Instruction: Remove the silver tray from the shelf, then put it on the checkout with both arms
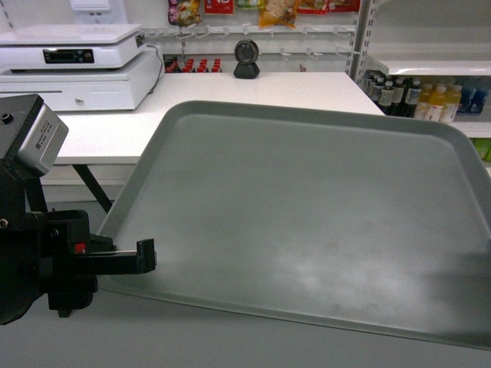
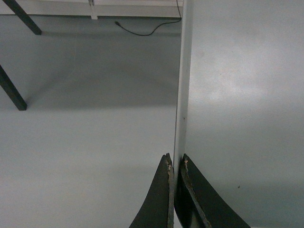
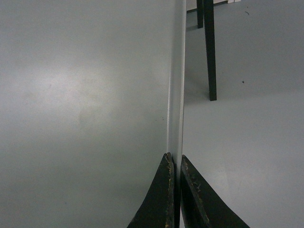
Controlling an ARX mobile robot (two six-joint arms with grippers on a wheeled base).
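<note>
The silver tray fills most of your head view, held up off the floor in front of the white checkout, whose counter carries the register and the round black scanner. Your left gripper pinches the tray's left rim between closed fingers. Your right gripper clamps the right rim the same way, seen only from its wrist camera.

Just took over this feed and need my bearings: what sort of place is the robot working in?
Most likely a small shop or a mock-up of one. A white register and a round black scanner sit on a white checkout counter, snack packets hang on the back wall, and bottled drinks fill a shelf at right.
</note>
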